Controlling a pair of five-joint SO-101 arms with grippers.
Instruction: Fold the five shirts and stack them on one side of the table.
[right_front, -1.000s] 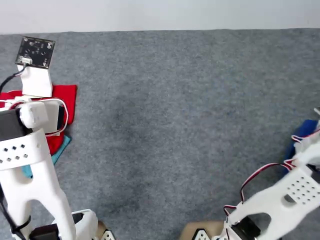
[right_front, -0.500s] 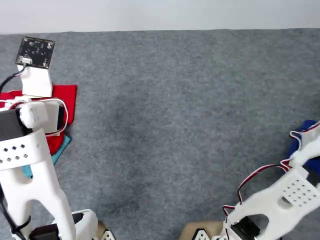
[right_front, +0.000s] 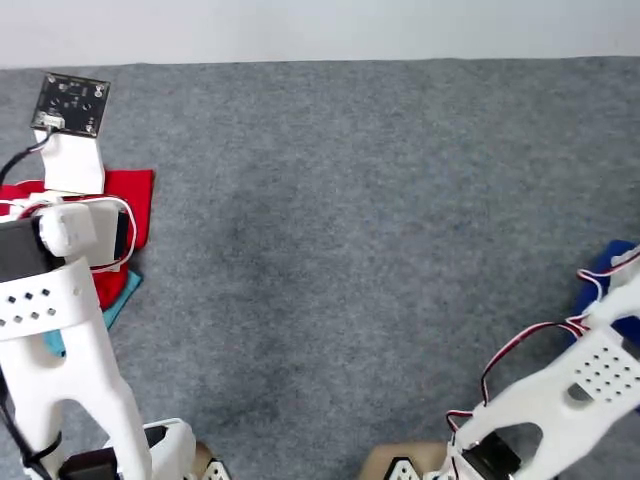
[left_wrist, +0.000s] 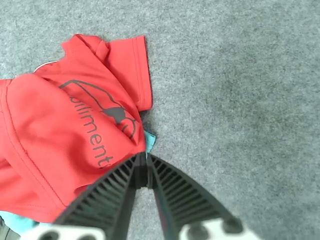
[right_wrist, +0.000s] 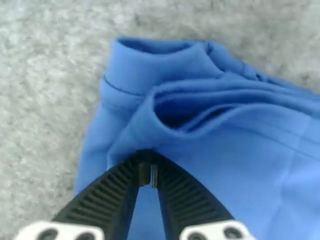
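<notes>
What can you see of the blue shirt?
The blue shirt is plain soft knit, bunched in loose folds with a stitched hem showing, not yet folded. It lies on the grey table, at the table's right edge in the high view. The right claw is shut and empty just above its folds.

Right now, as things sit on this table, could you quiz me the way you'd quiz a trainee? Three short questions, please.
1. True or false: the red cotton T-shirt lies on top of a teal cloth garment.
2. Fill in the blank: the fingers of the left hand are ___ (open or shut).
3. Which hand is right over the crumpled blue cotton shirt? A) the left hand B) the right hand C) neither

Key: 1 true, as teal peeks out from under the red edge; 2 shut; 3 B.
</notes>
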